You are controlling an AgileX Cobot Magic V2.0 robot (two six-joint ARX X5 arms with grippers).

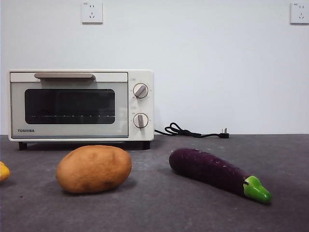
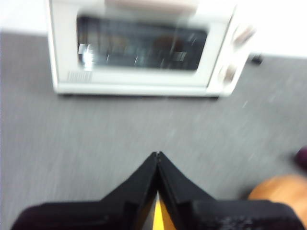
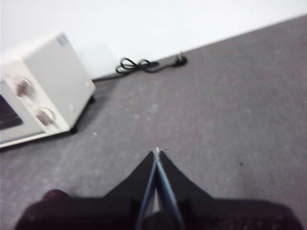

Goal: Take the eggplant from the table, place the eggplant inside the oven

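Left gripper (image 2: 157, 155): jaws pressed together tip to tip, holding nothing, hanging over bare table with the oven door straight ahead of it; out of the front view
Right gripper (image 3: 157, 152): jaws likewise closed to a point and empty, over open table, the oven's knob side off at about 10 o'clock; also out of the front view
Eggplant (image 1: 215, 173): lay on the table in the front view at roughly 4 o'clock from the oven, well apart from it, its green stem cap (image 1: 256, 189) toward the camera and the right; only a dark purple sliver of it showed in each wrist view
Potato (image 1: 94, 168): sat at 9 o'clock from the eggplant, near but not touching
Oven (image 1: 81, 104): stood at the back with its door closed, its handle (image 1: 63, 75) along the top edge
Cord (image 1: 190, 131): trailed loose behind the eggplant, clear of it
Step in hand, as a judgement: the reach had not begun; the right gripper looked the nearer one to the eggplant
Doing it well: open wide first, come down across the thick purple middle rather than the tapering cap, stay off the potato; the door would need opening, likely by the left gripper
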